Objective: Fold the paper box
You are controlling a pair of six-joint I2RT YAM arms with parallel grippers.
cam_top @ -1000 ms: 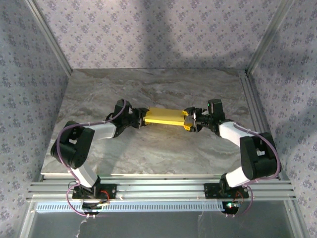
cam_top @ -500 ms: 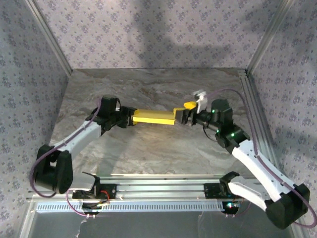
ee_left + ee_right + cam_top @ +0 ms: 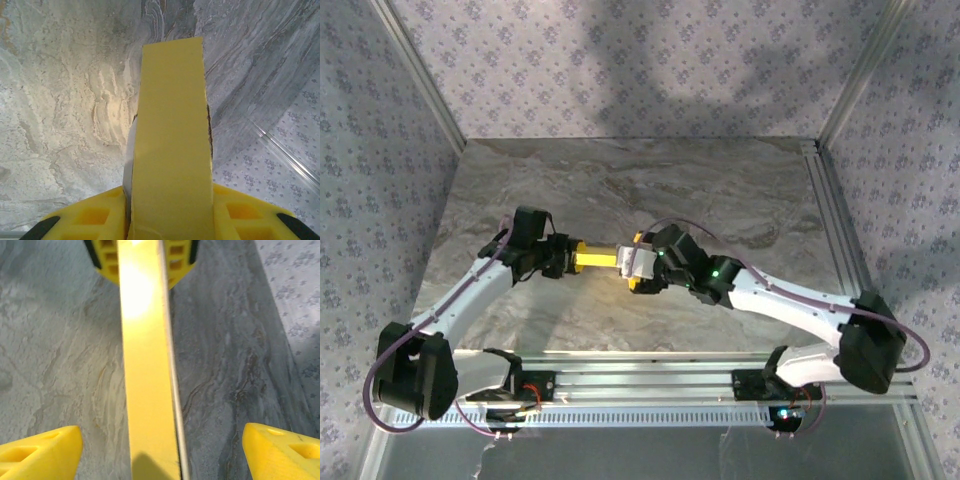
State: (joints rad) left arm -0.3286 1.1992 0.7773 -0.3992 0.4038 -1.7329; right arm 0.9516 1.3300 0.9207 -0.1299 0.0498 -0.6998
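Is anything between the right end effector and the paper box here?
Nothing visible. The open right end effector straddles the paper box, fingers clear of it; the left end effector grips the far end.

A grey marbled tabletop (image 3: 640, 185) with pale and brownish veins sits inside a booth. The walls (image 3: 620, 40) at the back and both sides wear a lilac floral print. Slanted aluminium posts (image 3: 415, 72) mark the back corners, and ribbed aluminium rails (image 3: 650, 378) run along the near edge. Soft shadows (image 3: 650, 100) fall across the back wall.
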